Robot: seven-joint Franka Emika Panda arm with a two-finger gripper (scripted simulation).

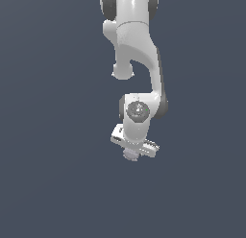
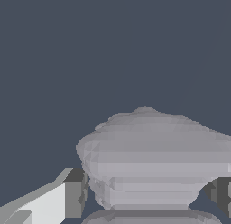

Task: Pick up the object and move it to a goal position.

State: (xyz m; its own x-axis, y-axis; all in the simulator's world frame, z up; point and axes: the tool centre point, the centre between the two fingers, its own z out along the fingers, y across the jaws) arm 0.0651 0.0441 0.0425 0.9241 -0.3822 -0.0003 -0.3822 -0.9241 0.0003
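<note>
Small pale grey ribbed lump [image 2: 153,160] sat between the dark fingertips [image 2: 74,191] of the white robot hand [image 1: 133,153], fingers clamped against its sides, above the plain dark worktop [image 1: 48,184]

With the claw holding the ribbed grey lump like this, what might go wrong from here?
1. The object sits between the claw's fingers, but its wide ribbed top bulges beyond them. The grip seems to rest on the narrower ribs, so it may slip or tilt during a fast move.
2. In the exterior view, only a small part of the object shows under the claw, so a small slip would be hard to notice there.
</note>
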